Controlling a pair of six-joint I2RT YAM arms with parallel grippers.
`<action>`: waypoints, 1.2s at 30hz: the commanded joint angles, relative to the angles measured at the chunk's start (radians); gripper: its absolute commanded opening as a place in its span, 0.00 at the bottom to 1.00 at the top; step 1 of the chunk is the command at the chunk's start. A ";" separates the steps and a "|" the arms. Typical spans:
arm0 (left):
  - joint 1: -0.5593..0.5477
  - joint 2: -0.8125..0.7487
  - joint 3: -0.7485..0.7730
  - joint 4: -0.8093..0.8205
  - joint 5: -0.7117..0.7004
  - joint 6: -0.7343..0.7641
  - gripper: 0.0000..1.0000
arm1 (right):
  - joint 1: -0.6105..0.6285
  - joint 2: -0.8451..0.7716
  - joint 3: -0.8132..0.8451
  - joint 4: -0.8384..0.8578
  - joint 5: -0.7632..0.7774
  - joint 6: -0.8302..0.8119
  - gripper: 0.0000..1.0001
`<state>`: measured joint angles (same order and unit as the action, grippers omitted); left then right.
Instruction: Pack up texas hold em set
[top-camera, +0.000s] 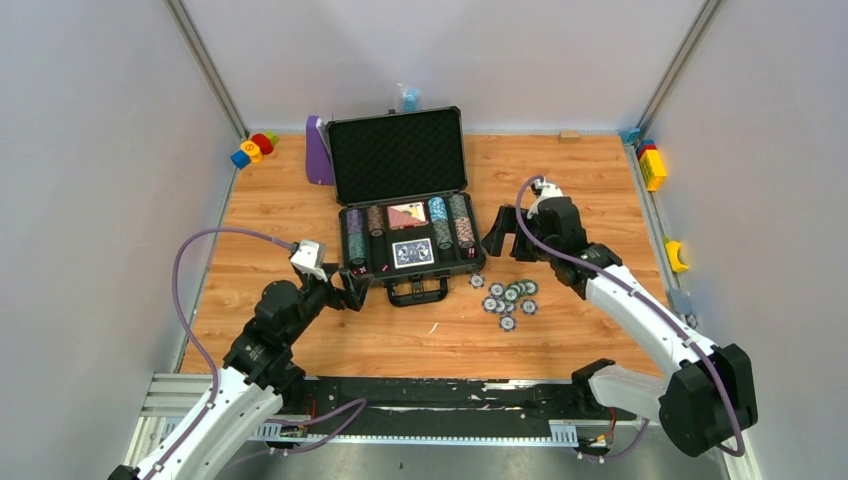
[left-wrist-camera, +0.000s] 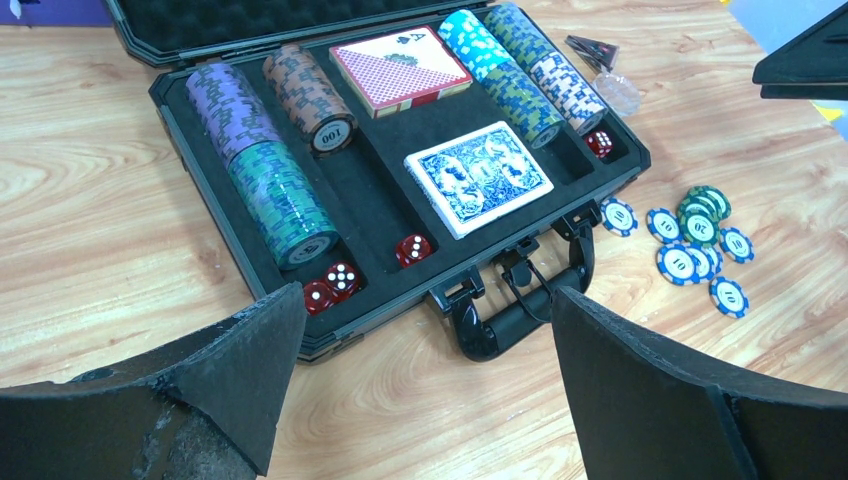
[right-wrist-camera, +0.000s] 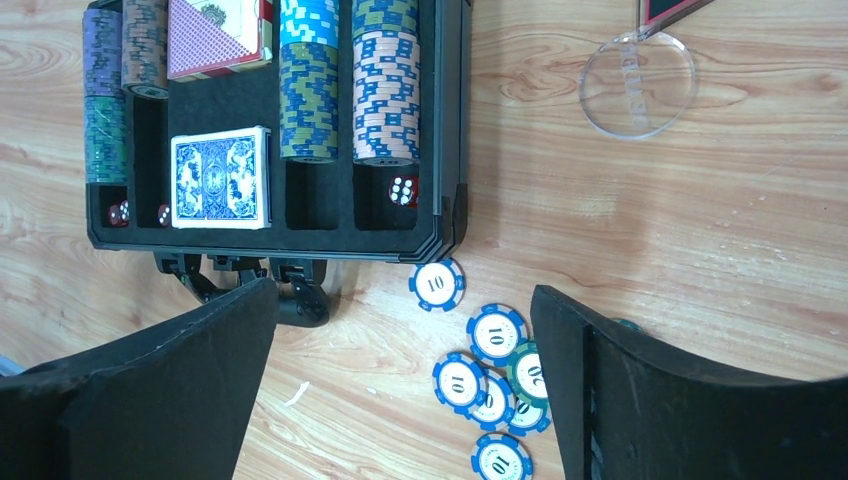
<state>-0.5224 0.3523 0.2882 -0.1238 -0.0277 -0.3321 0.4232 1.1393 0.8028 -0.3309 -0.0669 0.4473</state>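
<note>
left gripper (left-wrist-camera: 425, 300) spread wide, holding nothing; lid-up briefcase (left-wrist-camera: 380, 308) just ahead of its fingers. right gripper (right-wrist-camera: 402, 290) fingers far apart, empty; loose chips (right-wrist-camera: 497, 333) on the table below them, briefcase ahead-left.
</note>
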 joint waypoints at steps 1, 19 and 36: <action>0.000 -0.008 -0.007 0.020 -0.006 -0.001 1.00 | -0.014 0.001 -0.004 0.062 -0.046 0.009 1.00; 0.000 -0.024 -0.013 0.020 -0.002 0.001 1.00 | -0.038 0.060 0.012 0.111 -0.136 0.010 1.00; -0.001 -0.019 -0.012 0.021 -0.001 0.000 1.00 | -0.044 0.053 0.004 0.111 -0.141 0.011 1.00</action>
<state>-0.5224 0.3374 0.2802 -0.1299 -0.0277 -0.3325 0.3862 1.2026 0.8024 -0.2699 -0.1951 0.4473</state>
